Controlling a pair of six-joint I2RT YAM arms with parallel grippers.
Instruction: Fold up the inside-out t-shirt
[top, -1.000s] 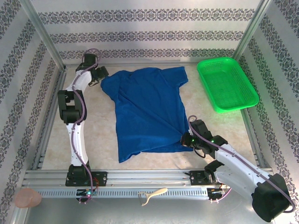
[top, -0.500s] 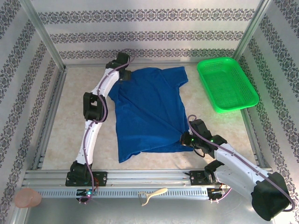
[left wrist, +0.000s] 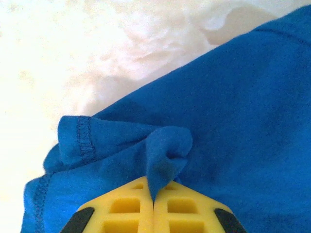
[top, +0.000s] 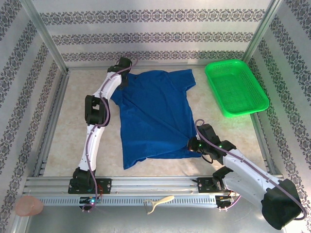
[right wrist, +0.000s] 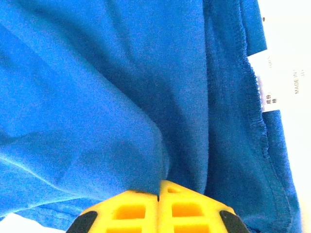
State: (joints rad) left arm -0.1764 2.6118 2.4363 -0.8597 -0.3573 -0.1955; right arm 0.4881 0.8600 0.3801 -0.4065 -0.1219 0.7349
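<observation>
This is a robot test cell in a lab, dressed to look faintly domestic. Aluminium posts (top: 48, 42) and a slotted rail (top: 155, 182) frame a beige bench (top: 63, 126). The left arm (top: 95, 109) and right arm (top: 243, 170) are bolted to that rail. Striped, patterned wallpaper (top: 155, 38) lines the panels on three sides. A shirt (top: 155, 116) and a green basket (top: 236, 87) lie on the bench as household props.

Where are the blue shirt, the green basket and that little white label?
t-shirt (top: 155, 116): top external view, middle of its body.
green basket (top: 236, 87): top external view, its mesh floor.
white label (right wrist: 277, 82): right wrist view, its printed face.
</observation>
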